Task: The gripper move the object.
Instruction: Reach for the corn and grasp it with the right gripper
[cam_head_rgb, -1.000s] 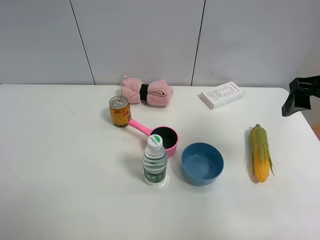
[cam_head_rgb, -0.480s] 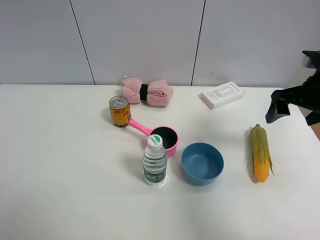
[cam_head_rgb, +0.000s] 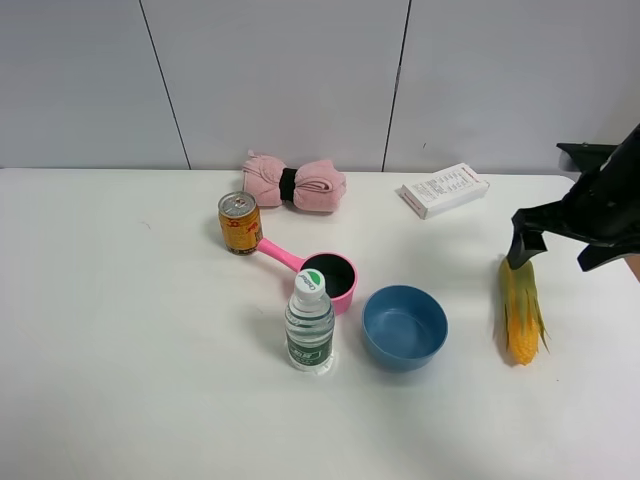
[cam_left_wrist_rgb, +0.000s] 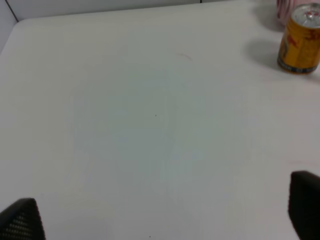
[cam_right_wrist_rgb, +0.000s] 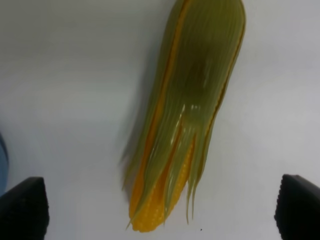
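Right pincer (cam_head_rgb: 555, 250): I see it spread wide, still above the toy corn cob (cam_head_rgb: 522, 312);
Left pincer (cam_left_wrist_rgb: 162, 214): spread, over bench (cam_left_wrist_rgb: 150, 125)

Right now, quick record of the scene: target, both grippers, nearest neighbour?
target: corn cob, lying flat on the table, not gripped
right gripper: open, cob lies between its fingers in the wrist view, gaps on both sides
left gripper: open, holding nothing, yellow can in its view
nearest neighbour: blue bowl, apart from the cob
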